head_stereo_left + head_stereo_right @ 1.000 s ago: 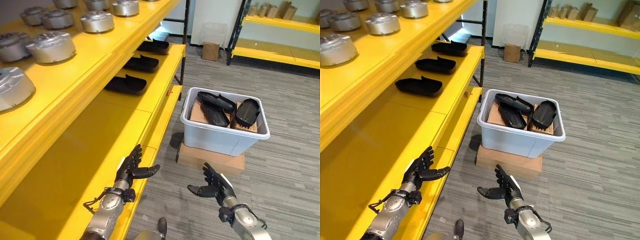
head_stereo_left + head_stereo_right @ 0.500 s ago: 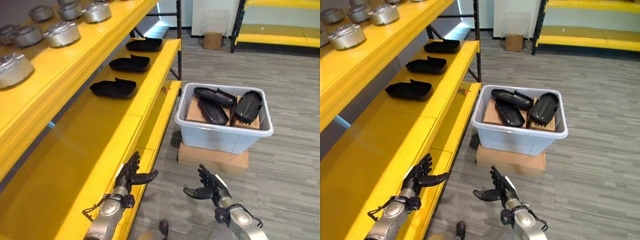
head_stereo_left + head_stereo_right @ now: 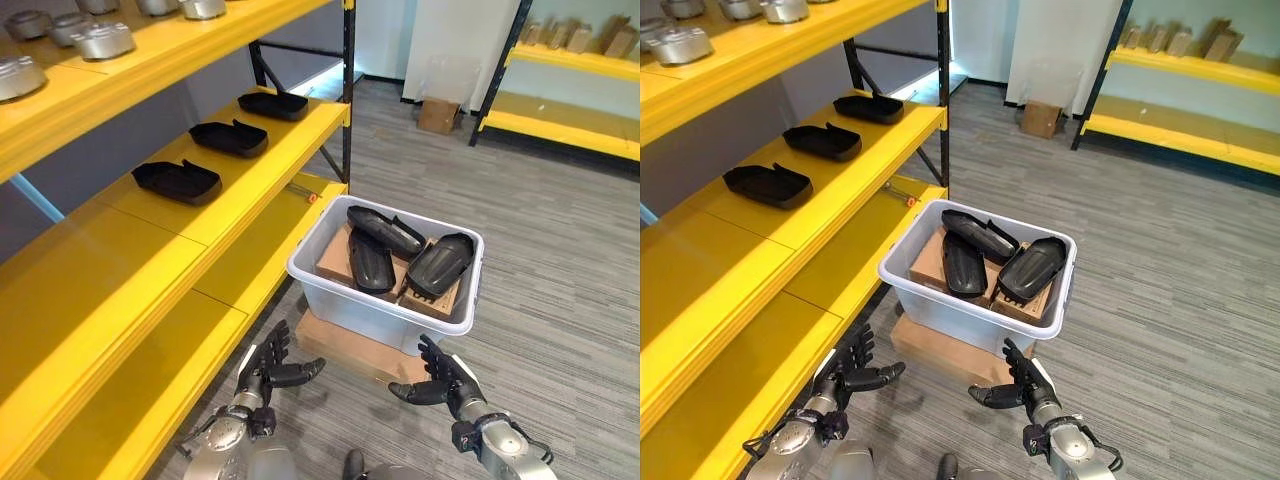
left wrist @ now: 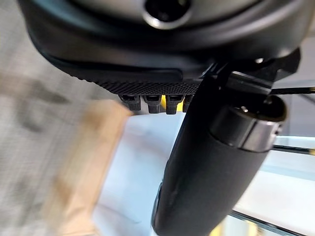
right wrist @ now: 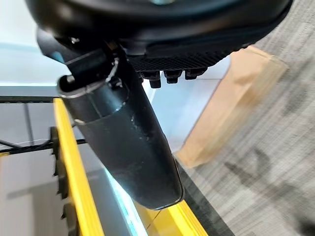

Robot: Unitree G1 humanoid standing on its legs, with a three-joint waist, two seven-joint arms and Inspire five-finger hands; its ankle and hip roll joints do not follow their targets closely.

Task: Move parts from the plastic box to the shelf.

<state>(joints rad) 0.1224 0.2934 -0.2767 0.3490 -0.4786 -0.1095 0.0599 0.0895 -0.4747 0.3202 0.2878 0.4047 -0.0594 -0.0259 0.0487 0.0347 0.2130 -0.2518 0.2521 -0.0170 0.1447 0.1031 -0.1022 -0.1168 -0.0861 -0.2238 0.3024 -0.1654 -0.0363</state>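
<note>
A pale grey plastic box [image 3: 330, 300] stands on a flat cardboard carton [image 3: 345, 352] on the floor. Inside it lie three black moulded parts [image 3: 384, 230] on brown cardboard. Three more black parts [image 3: 178, 180] rest in a row on the yellow shelf [image 3: 110, 290] at my left. My left hand [image 3: 262, 368] hovers low near the box's near left corner, open with fingers spread and empty. My right hand [image 3: 446, 378] hovers at the box's near right corner, also open and empty. Both hands are short of the box and touch nothing.
Silver round castings [image 3: 100, 40] sit on the upper yellow shelf. A second yellow rack [image 3: 560, 120] with small brown boxes stands across the grey floor at the far right. A small cardboard box [image 3: 438, 115] sits by the far wall.
The camera has swung right and toward the box, so the box now sits centred between both hands. Both hands stay open and empty, the right still over the floor and the left still near the shelf edge.
</note>
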